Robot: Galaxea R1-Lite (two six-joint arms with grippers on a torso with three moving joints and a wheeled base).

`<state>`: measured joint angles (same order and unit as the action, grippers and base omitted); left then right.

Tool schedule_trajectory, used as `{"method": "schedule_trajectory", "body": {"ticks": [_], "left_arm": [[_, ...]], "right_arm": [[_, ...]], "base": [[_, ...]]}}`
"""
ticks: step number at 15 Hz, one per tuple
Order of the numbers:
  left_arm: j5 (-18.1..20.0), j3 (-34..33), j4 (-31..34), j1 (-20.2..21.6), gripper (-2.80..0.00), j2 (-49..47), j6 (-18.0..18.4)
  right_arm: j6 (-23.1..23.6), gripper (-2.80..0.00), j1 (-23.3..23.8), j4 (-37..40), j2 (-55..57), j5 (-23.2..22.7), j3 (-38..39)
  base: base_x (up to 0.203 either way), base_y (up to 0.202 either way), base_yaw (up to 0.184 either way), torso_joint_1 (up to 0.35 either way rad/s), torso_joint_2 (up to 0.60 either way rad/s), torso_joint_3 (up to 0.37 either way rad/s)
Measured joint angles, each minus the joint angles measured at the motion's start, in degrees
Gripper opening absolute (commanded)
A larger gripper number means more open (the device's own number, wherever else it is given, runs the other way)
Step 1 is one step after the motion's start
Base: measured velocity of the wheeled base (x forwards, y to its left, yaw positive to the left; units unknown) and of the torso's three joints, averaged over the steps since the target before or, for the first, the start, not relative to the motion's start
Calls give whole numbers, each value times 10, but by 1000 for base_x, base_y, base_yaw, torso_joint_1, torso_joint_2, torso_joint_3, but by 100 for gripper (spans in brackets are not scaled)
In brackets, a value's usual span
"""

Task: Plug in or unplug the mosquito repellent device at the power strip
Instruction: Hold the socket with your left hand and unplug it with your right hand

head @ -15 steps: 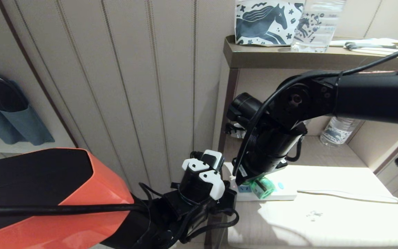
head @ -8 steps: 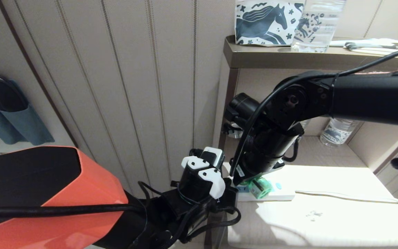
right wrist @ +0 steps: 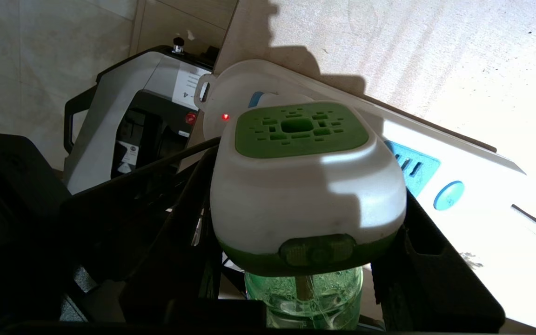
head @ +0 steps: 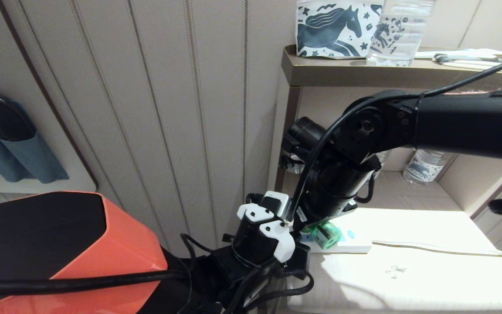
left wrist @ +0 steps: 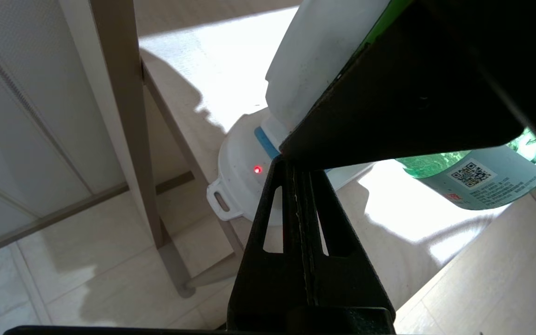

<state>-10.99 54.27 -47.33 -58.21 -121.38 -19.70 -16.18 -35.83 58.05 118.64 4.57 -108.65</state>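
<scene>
R gripper (right wrist: pixel 305 223) had its black fingers (right wrist: pixel 435 270) clamped on either side of the mosquito repellent device (right wrist: pixel 305 186), a small plug-in unit w/ white rounded head, green vented centre and translucent green liquid bottle below. Device sat at the power strip (right wrist: pixel 458 186), a long flat white rounded bar w/ light-blue socket panels and a small blue button, near the strip's end where a red light glowed; whether the plug was seated or just clear of the socket couldn't be told. L gripper (left wrist: pixel 303 195) had its two black fingers pressed together, nothing between them, held right beside the same end of the strip, close under the R gripper. Strip lay on the pale lower shelf (head: pixel 408 270) of a beige shelving unit, thin white cord (head: pixel 442 249) trailing off to the right. Horse-print white pouch (head: pixel 336 28) and a clear water bottle (head: pixel 401 32) stood on the top shelf.
</scene>
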Motion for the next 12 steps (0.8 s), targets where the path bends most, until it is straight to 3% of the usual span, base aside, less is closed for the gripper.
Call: {"method": "schedule_trajectory", "body": {"ticks": [12], "left_arm": [[-2, -5, -8, 1, -280, -24, -2]], "right_arm": [[0, -280, -1, 3, -7, 0, -1]], "base": [[0, 0, 0, 0, 0, 0]]}}
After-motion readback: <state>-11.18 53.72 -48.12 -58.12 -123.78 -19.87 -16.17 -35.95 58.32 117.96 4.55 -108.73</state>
